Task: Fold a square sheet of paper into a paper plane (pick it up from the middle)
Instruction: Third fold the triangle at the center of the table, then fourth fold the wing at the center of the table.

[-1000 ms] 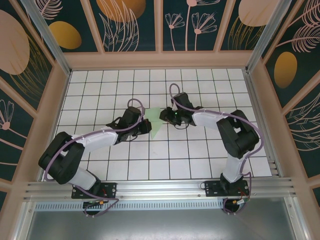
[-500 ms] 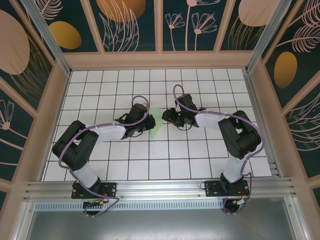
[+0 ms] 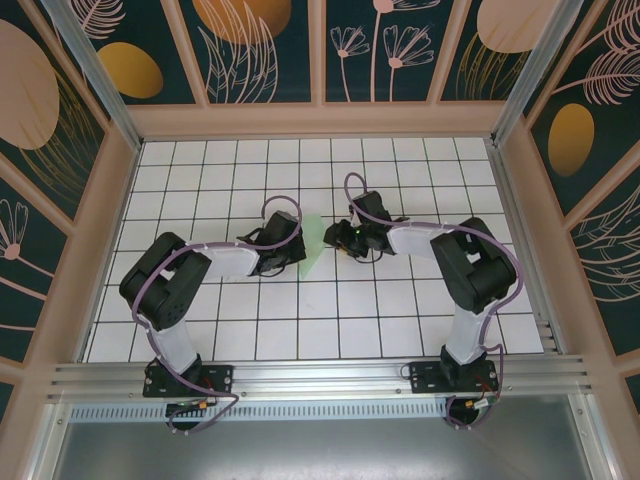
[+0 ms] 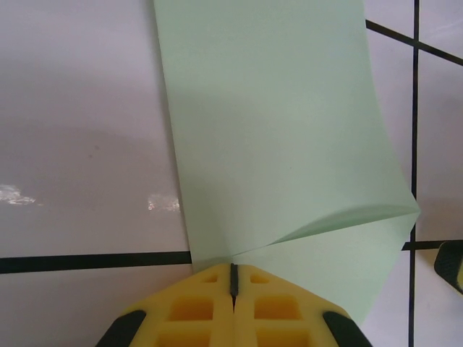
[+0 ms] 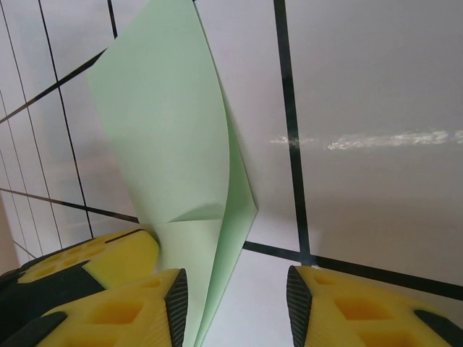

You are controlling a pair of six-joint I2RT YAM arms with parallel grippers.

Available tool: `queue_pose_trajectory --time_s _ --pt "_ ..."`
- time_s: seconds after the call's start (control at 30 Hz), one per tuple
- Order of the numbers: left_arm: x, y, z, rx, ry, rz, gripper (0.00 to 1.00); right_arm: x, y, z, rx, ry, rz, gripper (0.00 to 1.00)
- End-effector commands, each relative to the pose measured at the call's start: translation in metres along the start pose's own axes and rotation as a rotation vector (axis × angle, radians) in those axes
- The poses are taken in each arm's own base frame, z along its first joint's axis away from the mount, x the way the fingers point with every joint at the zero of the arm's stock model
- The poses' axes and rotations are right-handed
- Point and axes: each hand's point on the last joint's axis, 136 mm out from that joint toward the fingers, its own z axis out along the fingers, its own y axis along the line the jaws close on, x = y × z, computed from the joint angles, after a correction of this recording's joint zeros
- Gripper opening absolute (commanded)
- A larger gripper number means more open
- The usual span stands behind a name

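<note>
White gridded tiles cover the bench [image 3: 400,300], boxed in by dark teal wall panels [image 3: 260,50] painted with pale leaves and orange discs. From the overhead camera I see the paper sheet [image 3: 313,248] near the middle of the bench, pale mint green and partly folded, tapering to a point towards the arm bases. Both arms reach in to it from either side. My left hand [image 3: 293,252] sits against its left edge, and my right hand [image 3: 335,237] just beside its right edge.

On the left wrist camera the yellow fingers [image 4: 195,311] are pressed together with only a thin seam between them, clamped on the near edge of the sheet. One layer curls up off the tile and a crease runs out to the right.

On the right wrist camera the fingers [image 5: 137,311] stand apart. The paper's lower edge hangs down into the gap, close to one pad. I cannot tell whether it touches.
</note>
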Motion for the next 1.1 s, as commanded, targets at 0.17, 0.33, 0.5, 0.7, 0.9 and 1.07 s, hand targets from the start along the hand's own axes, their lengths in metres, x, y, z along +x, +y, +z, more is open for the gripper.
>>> queue_pose_trajectory --time_s 0.17,0.33,0.5,0.7,0.9,1.07 --pt "0.011 0.016 0.007 -0.073 0.029 -0.012 0.00 -0.001 0.014 0.011 -0.044 0.045 -0.010 0.37" --pt "0.012 0.018 0.007 -0.076 0.034 -0.011 0.00 -0.001 0.018 0.016 -0.071 0.062 -0.015 0.33" --pt "0.012 0.016 0.008 -0.069 0.035 -0.010 0.00 0.000 0.019 0.021 -0.084 0.084 -0.018 0.30" --pt "0.012 0.016 0.007 -0.066 0.035 -0.008 0.00 0.002 0.021 0.025 -0.118 0.102 -0.013 0.26" --pt "0.011 0.013 0.005 -0.056 0.030 0.003 0.00 0.003 0.024 0.028 -0.146 0.115 -0.005 0.21" --pt "0.003 0.004 -0.003 -0.030 0.009 0.025 0.00 -0.011 0.021 0.021 -0.160 0.059 0.038 0.05"
